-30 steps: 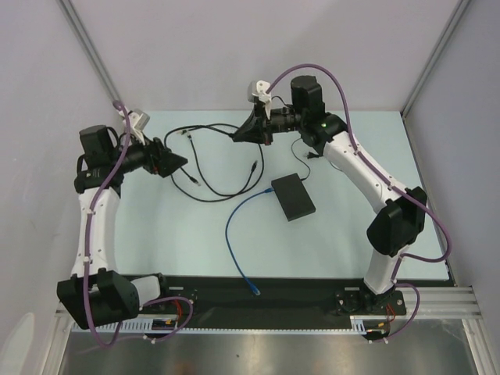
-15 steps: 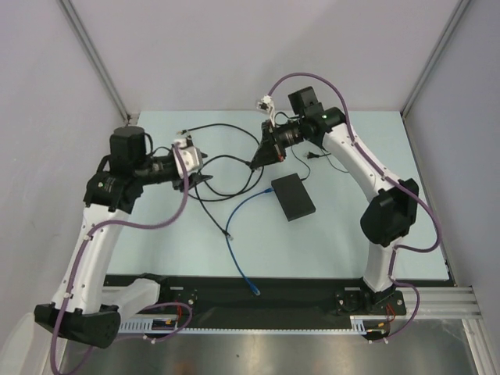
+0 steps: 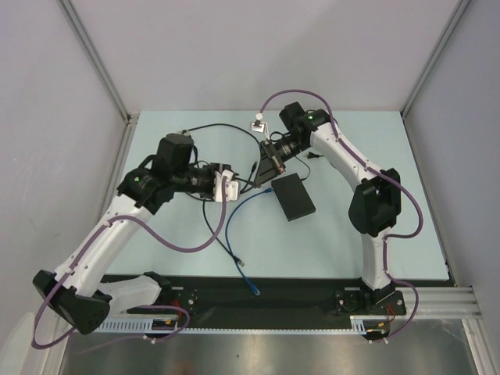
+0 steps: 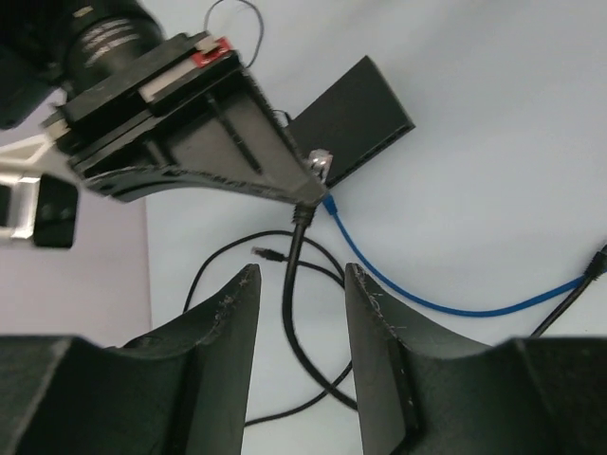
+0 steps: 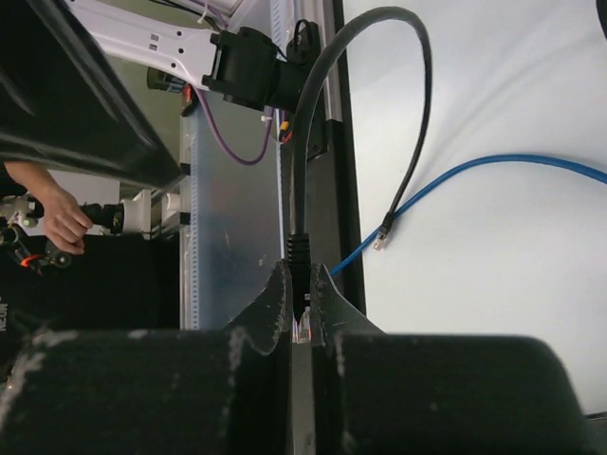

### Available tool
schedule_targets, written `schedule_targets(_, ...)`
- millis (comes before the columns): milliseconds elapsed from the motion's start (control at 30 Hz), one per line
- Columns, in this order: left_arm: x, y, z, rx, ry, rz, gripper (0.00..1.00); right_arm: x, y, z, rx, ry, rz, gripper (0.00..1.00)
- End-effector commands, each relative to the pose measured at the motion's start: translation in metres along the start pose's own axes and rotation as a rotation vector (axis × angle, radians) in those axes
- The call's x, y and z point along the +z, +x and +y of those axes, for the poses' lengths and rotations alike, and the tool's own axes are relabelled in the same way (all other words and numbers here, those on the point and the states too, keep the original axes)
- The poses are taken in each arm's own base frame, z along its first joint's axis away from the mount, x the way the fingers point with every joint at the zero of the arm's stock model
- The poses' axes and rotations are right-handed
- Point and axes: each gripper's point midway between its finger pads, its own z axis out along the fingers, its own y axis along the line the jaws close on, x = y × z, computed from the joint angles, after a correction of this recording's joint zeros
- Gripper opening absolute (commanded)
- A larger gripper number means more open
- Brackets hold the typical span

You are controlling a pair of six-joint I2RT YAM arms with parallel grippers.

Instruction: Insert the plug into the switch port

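The switch lies flat at the table's middle; in the left wrist view it is the dark box beyond the right arm. My right gripper hovers just left of it, shut on the clear plug of a black cable. That plug's tip sticks out of the closed right fingers. My left gripper is close beside the right one, open, its fingers apart. The black cable hangs from the plug and shows in the gap between them, untouched.
A blue cable runs from beside the switch to the table's near edge, where its plug lies. Loose black cable loops lie at the back left. Another black-booted plug rests across the blue cable.
My left arm has swung right from the table's left side to the middle, and its jaws have narrowed. The right gripper has come nearer and lower with the plug, towards the switch.
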Motion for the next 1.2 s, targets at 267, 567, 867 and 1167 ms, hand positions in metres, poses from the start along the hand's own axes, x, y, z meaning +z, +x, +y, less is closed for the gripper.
schedule_targets(267, 0.041, 0.024, -0.017, 0.107, 0.019, 0.073, 0.38, 0.002, -0.002, 0.03, -0.031, -0.068, -0.002, 0.0)
schedule_targets(567, 0.038, 0.011, -0.013, 0.17, -0.028, 0.009, 0.35, 0.011, 0.008, 0.031, -0.011, -0.063, 0.027, 0.0)
schedule_targets(867, 0.037, 0.01, -0.008, 0.198, -0.049, 0.001, 0.34, 0.015, 0.01, 0.035, -0.022, -0.073, 0.033, 0.0)
schedule_targets(1167, 0.029, -0.004, 0.003, 0.205, -0.108, -0.057, 0.34, 0.017, 0.01, 0.034, -0.025, -0.067, 0.038, 0.0)
